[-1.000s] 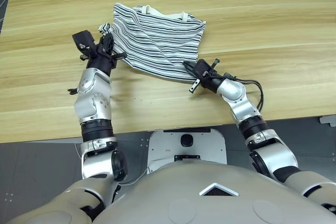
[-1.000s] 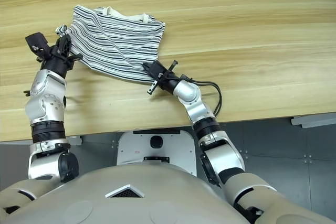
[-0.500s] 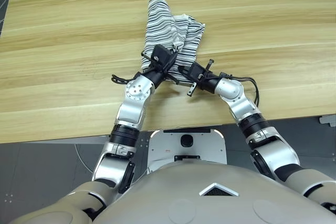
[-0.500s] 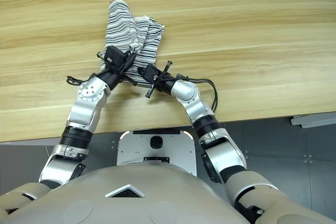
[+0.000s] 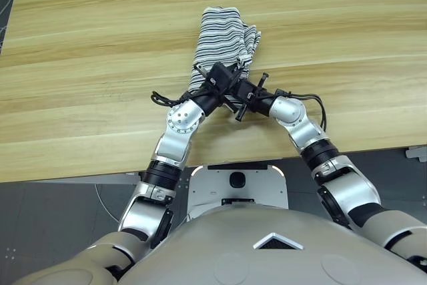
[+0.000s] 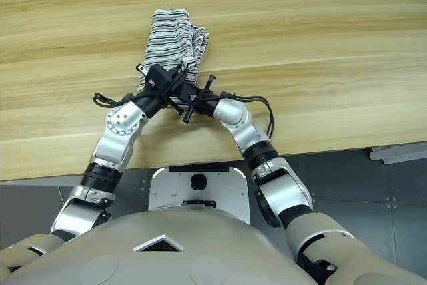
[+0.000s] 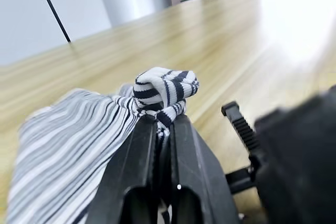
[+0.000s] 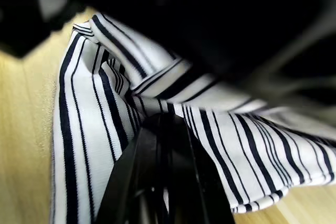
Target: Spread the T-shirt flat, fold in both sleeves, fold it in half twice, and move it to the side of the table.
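- The T-shirt [image 5: 225,37], with black and white stripes, lies on the wooden tabletop [image 5: 347,31] as a narrow, long bundle, folded over itself.
- Its far end is rounded and points away from the robot; its near end is at the two grippers.
- The left gripper [image 7: 163,122] is closed on a bunched corner of the striped cloth, which sticks out above the fingertips.
- The right gripper [image 8: 159,121] is also closed, with striped cloth pinched between its fingers.
- Both grippers are close together at the near end of the T-shirt, and the arms come in from both sides.
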Tool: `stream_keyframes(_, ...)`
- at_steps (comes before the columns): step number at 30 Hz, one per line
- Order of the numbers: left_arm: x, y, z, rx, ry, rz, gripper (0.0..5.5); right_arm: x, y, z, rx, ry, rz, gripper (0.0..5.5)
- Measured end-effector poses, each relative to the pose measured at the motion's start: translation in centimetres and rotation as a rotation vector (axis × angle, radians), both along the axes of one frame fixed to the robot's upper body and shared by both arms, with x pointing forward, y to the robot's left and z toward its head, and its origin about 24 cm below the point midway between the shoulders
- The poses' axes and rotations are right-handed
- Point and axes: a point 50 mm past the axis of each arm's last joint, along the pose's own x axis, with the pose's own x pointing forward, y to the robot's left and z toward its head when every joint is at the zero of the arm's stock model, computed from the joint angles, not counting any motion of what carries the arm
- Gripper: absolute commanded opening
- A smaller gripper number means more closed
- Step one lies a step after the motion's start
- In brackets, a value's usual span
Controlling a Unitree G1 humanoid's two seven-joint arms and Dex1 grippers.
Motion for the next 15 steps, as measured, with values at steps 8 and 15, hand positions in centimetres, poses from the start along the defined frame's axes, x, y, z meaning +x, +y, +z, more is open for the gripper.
stream_keyframes(8,-0.2,0.1,-0.7,0.068,0.016,-0.029,0.10,0.1,0.3,0.0,-0.023,-0.011,0.014,0.10)
stream_keyframes(15,-0.2,0.4,-2.0,0.126,0.062,-0.041,0.10,0.1,0.2,0.0,-0.014,-0.014,-0.006,0.56)
